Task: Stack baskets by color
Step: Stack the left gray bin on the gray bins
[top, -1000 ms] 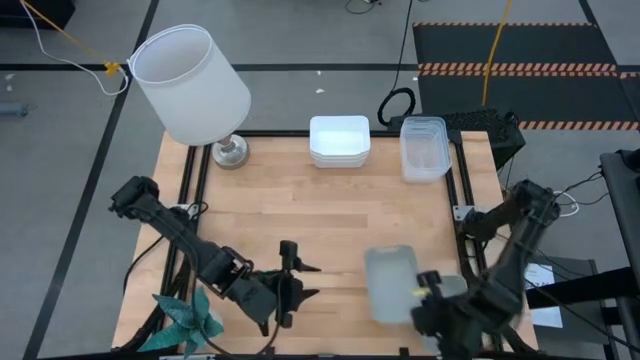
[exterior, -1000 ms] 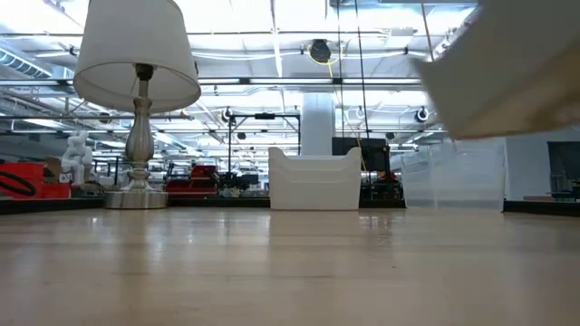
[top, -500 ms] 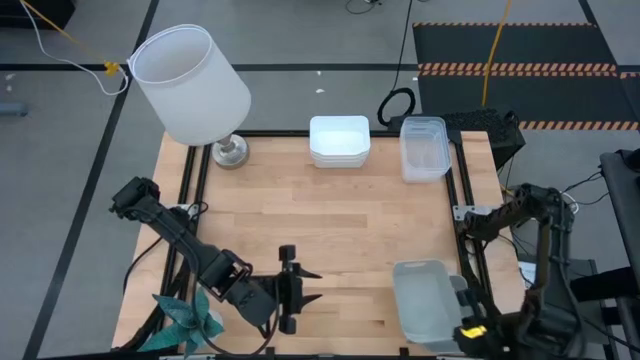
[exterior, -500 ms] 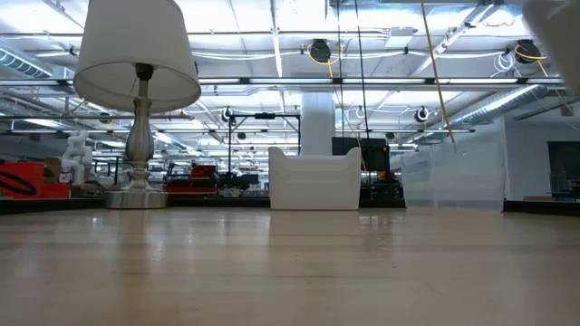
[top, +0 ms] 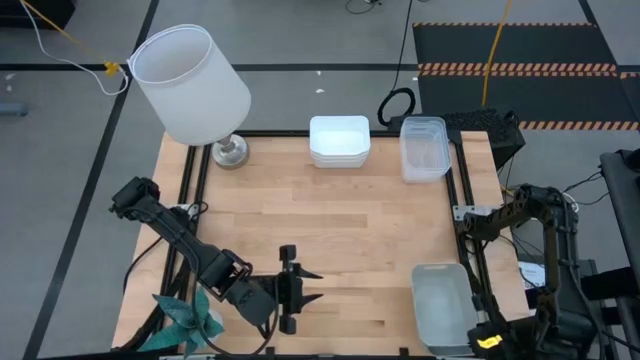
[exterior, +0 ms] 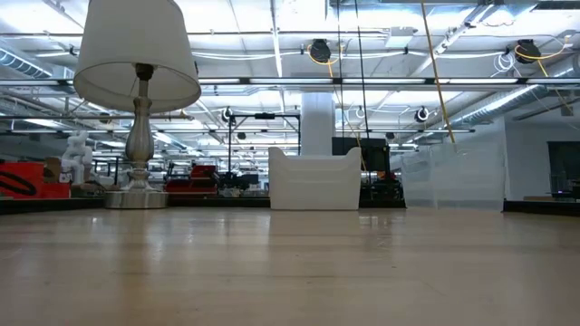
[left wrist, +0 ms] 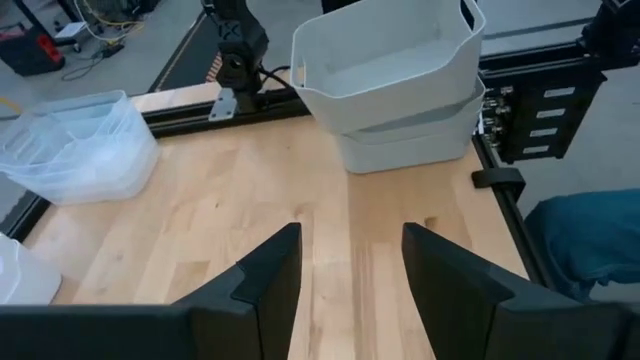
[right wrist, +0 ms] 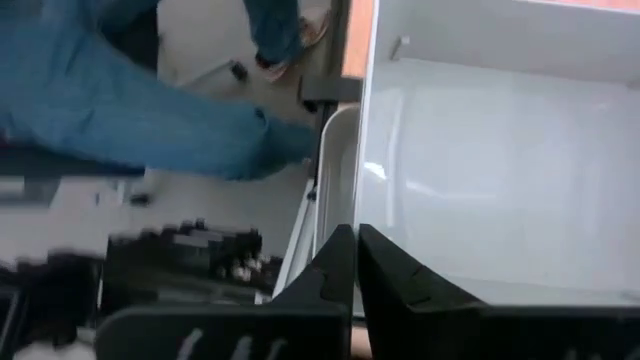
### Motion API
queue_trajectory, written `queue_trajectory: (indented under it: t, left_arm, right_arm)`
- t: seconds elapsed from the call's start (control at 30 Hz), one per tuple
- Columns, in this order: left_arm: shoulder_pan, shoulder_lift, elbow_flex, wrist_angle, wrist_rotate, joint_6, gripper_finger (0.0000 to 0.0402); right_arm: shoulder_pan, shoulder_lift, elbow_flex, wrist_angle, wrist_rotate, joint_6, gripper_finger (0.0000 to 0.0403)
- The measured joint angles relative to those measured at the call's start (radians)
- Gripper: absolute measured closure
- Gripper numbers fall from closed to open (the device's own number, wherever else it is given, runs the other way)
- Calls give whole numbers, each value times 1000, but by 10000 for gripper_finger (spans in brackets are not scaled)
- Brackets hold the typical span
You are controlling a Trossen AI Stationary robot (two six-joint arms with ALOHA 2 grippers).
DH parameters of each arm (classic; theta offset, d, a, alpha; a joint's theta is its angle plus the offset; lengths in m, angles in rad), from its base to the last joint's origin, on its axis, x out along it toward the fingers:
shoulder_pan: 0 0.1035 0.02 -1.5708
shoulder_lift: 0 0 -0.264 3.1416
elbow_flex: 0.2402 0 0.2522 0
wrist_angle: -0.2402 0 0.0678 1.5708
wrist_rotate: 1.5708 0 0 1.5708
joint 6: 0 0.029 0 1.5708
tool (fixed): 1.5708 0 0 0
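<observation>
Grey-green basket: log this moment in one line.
right claw: shut on grey-green basket, near-right corner | left claw: open, empty | white stack, clear stack: far edge

A pale wooden table (top: 320,215) with a black metal frame stands on a grey floor (top: 300,40) crossed by dark lines. A lamp (top: 190,85) with a large white shade and a silver base sits at the table's far left corner. Beyond the far right corner lies a black mat (top: 515,45) edged in orange and black stripes. Seen level across the table, the lamp stands before a large workshop hall with bright ceiling lights (exterior: 299,18), hanging cables, a white pillar (exterior: 317,113) and distant red equipment (exterior: 36,177).
</observation>
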Motion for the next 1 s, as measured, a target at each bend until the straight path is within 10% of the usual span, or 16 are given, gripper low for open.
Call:
queue_trajectory:
  t: [1.0]
  left_arm:
    - [31, 0, 0, 7, 5, 21, 227]
  right_arm:
    - [-61, -38, 230, -91, -145, -64, 403]
